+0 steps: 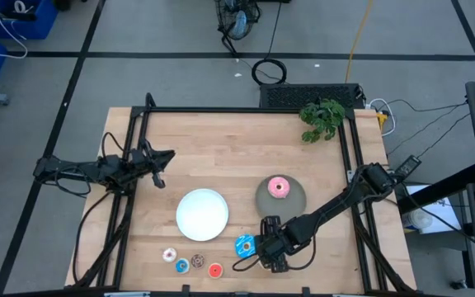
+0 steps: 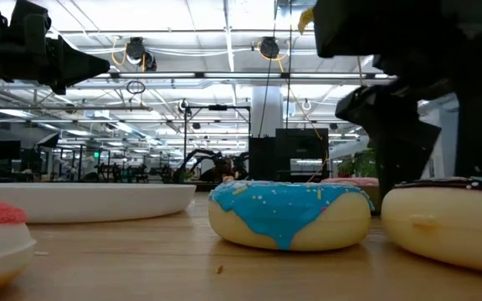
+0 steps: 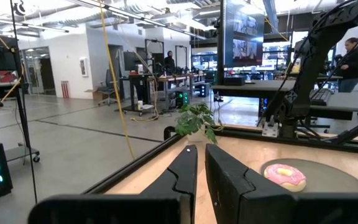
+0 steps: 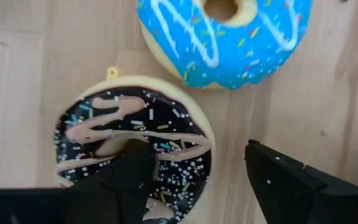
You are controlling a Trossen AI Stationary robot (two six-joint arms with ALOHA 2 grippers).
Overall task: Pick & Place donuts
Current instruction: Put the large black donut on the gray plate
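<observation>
So the chocolate-iced ring donut with white drizzle and sprinkles (image 4: 135,146) is sitting flat on the light wooden surface (image 1: 237,148) near the front edge, just beside the blue-iced ring donut (image 4: 225,37). The right gripper (image 4: 204,180) is spread wide right over it: one finger looks poised at the donut's hole, the other outside the rim, so my guess is it's lining up to pinch the ring wall. Nothing is pinched yet.

The pink-iced donut (image 1: 279,187) already sits on the round grey plate (image 1: 266,200), which is probably where this one is headed too. The round white plate (image 1: 202,214) is bare, and the four mini donuts (image 1: 191,263) wait in a cluster near the front edge.

The left gripper (image 3: 199,180) hovers at the left side, fingers pressed nearly together, holding nothing.
</observation>
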